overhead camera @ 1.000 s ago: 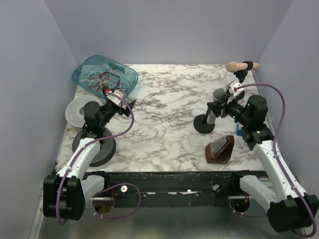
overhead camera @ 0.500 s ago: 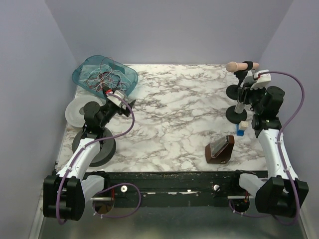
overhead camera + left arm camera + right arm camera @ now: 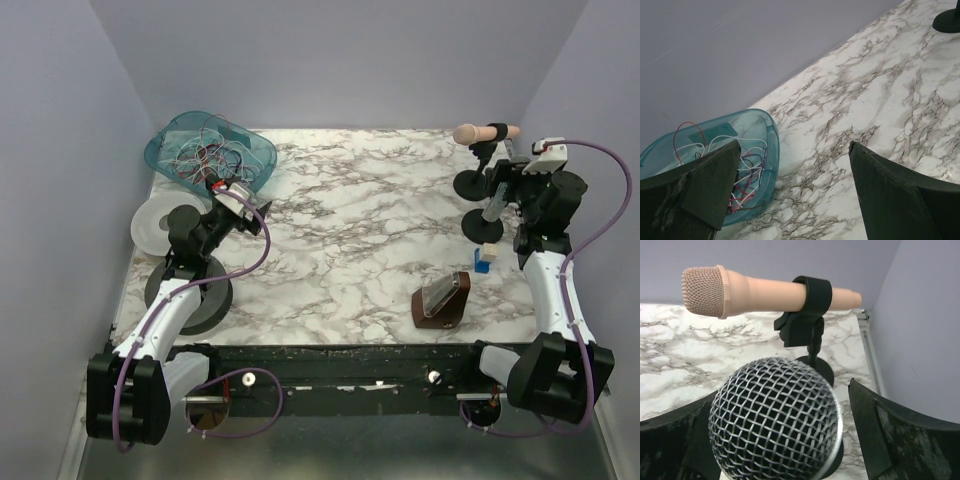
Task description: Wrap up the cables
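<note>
Left jaws stand apart beside the teal tub (image 3: 772,142) of cables (image 3: 749,169) (thin, looped), right jaws open around a grey-meshed microphone (image 3: 775,420).

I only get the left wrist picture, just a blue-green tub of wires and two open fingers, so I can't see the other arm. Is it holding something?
Observer: No. The right gripper is open around a grey microphone with a mesh head.
Operator: Where is it?
Observer: At the far right side of the table, just in front of a peach microphone clipped on its own stand.
Operator: Anything else over there?
Observer: A brown wedge-shaped object lies on that side, closer to the robot.
</note>
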Controlling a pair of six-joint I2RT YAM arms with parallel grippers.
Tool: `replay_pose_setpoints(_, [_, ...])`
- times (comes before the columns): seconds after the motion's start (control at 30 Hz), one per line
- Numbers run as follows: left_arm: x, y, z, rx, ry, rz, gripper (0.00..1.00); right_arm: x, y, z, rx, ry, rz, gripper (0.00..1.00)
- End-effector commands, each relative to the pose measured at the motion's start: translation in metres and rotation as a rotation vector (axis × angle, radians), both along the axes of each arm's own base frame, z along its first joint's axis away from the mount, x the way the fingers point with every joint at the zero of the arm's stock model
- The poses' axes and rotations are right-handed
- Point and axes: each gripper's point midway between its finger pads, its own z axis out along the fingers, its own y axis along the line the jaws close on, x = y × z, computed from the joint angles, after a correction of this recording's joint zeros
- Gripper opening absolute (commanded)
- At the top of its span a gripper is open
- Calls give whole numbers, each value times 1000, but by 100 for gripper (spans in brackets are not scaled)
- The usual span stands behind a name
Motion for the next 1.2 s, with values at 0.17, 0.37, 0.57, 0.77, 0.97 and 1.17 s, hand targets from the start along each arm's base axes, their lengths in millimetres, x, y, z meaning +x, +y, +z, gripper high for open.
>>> replay_pose_setpoints(0.17, [-3,1,4,21,-42,4,99,-14,-10,55,-20,-108,-76,100])
replay_pose_setpoints(0.37, [-4,1,2,25,-36,1,99,-30,-6,100,-68,-185,-72,100])
replay_pose_setpoints(0.57, [-5,-1,-2,34,-36,-15,99,-64,59,165,-120,-268,247,100])
replay_pose_setpoints(0.77, [-8,-6,-9,48,-26,-53,99,-115,150,153,80,32,513,100])
replay_pose_setpoints(0.97, [-4,-6,-16,58,16,-50,99,-171,144,54,319,564,186,100])
replay_pose_setpoints(1.17, [2,-11,-18,54,23,-71,99,-221,132,-20,402,883,-40,100])
